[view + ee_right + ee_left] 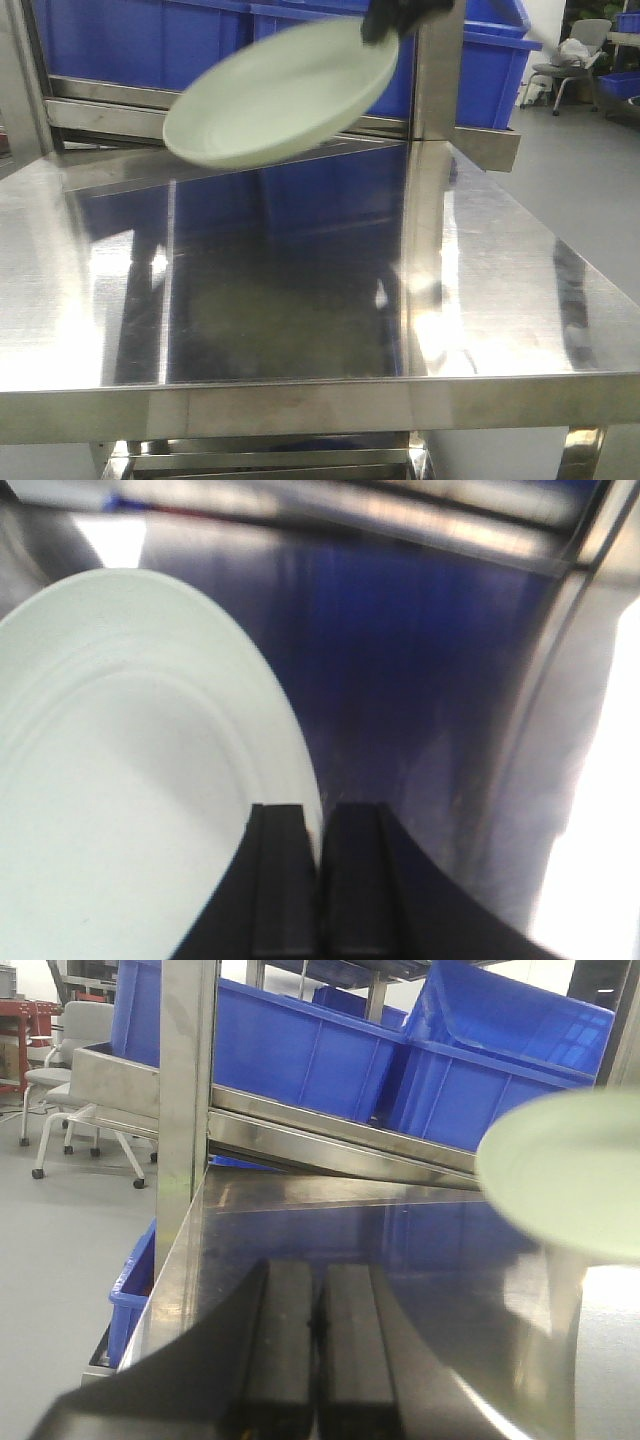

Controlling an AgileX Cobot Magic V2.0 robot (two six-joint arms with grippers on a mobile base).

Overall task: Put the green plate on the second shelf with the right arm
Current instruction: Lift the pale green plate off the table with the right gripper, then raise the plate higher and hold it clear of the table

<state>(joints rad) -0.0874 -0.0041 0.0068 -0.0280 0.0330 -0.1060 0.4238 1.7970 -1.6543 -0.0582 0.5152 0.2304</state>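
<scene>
Operator: Plate status?

Spotter: Your green plate [280, 95] hangs in the air above the steel shelf surface [300, 320], touching nothing below it. Your right gripper [320, 825] is clamped on its rim, pinching the upper far edge, so the disc tilts with its low side toward the left of the front view. I judge that this edge grip leaves the underside free, so you can set the plate down flat below the sloped rack of blue bins [150, 40].

Operator: And the left arm?

Spotter: Your left gripper [318, 1310] has its fingers pressed together on nothing. It points along the same steel surface, well apart from the plate. I'd say it's parked out of your way.

Operator: What can't you see?

Spotter: Plenty. The plate is blurred in the front view and cut off by the frame edge in both wrist views. The right gripper's body runs off the top of the front view, with the upright post [437, 90] just beside it, and I can't tell how much gap you have there. Nor can I tell which level counts as the second shelf, since only a sliver of a lower tier shows beneath the front edge.
</scene>
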